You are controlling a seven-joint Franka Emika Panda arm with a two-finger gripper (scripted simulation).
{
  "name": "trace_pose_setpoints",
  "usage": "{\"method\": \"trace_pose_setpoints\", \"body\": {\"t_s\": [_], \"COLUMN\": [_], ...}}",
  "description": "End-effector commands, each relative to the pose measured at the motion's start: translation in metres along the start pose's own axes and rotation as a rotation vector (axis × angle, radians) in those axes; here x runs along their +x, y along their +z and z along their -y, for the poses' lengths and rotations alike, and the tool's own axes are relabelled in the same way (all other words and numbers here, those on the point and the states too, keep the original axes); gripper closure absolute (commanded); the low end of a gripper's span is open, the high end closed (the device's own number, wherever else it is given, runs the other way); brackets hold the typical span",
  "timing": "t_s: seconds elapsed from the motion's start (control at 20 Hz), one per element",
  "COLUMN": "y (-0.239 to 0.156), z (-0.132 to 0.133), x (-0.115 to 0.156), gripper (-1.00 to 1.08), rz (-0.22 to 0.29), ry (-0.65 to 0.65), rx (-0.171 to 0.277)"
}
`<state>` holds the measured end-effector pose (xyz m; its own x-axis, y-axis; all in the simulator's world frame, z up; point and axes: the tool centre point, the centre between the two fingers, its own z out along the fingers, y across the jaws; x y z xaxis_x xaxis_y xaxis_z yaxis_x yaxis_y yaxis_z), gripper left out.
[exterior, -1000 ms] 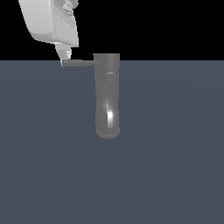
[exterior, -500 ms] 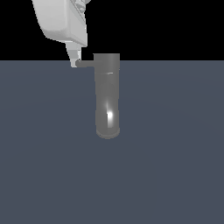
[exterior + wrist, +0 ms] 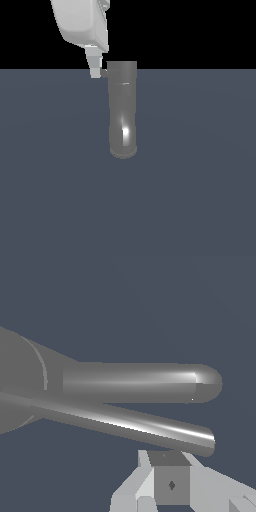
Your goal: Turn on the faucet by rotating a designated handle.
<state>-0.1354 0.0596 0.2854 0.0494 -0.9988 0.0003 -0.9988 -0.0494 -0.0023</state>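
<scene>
The faucet (image 3: pixel 122 110) is a thick shiny grey cylinder with a rounded end, standing upright on the dark floor in the middle of the exterior view. The handle (image 3: pixel 104 70) shows there only as a short stub at the cylinder's top, on the exterior view's left. My gripper (image 3: pixel 95 71) comes down from above and its fingertips press against that stub. In the wrist view the handle (image 3: pixel 125 425) is the slimmer bright rod beside the faucet (image 3: pixel 140 383). My gripper (image 3: pixel 170 483) touches the rod near its tip. The jaws look closed together, holding nothing.
The flat dark grey-blue floor (image 3: pixel 200 190) spreads around the faucet. Black background lies above the horizon. Nothing else stands in view.
My gripper has moved toward the exterior view's right, against the handle. The handle has swung with it and now looks much shorter beside the cylinder.
</scene>
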Motion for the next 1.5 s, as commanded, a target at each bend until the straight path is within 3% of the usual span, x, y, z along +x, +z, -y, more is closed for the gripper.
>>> {"method": "trace_pose_setpoints", "body": {"t_s": [0.0, 0.85, 0.9, 0.95, 1.45], "y": [0.0, 0.0, 0.0, 0.0, 0.0], "z": [0.0, 0.005, 0.005, 0.006, 0.028], "x": [0.012, 0.11, 0.11, 0.091, 0.115], "gripper": [1.08, 1.08, 1.08, 1.08, 1.08], "rz": [0.0, 0.0, 0.0, -0.001, -0.001], "ry": [0.004, 0.01, 0.01, -0.018, -0.01], "rx": [0.0, -0.002, -0.002, -0.002, -0.002]}}
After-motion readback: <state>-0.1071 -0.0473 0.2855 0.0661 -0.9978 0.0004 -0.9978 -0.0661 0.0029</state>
